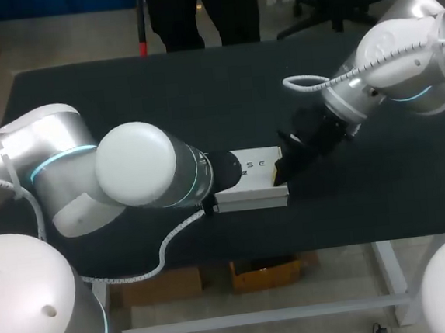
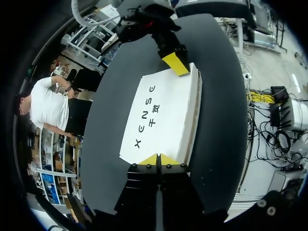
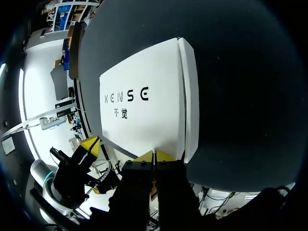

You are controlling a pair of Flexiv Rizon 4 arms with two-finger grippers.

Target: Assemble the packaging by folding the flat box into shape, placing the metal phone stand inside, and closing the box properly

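A white box (image 1: pixel 256 173) lies flat and closed near the front of the black table, printed face up. My left gripper (image 2: pixel 158 159) is shut, its yellow tips together at the box's (image 2: pixel 163 115) left end with nothing between them. In the head view the left forearm hides that gripper. My right gripper (image 3: pixel 154 156) is also shut and rests on the opposite end of the box (image 3: pixel 144 101). It comes in from the right in the head view (image 1: pixel 279 174). Each wrist view shows the other arm's gripper at the far end of the box. No phone stand is in sight.
The black table (image 1: pixel 161 94) stretches bare behind and to both sides of the box. Its front edge runs just below the box. My left arm's thick elbow (image 1: pixel 141 166) lies low over the table left of the box.
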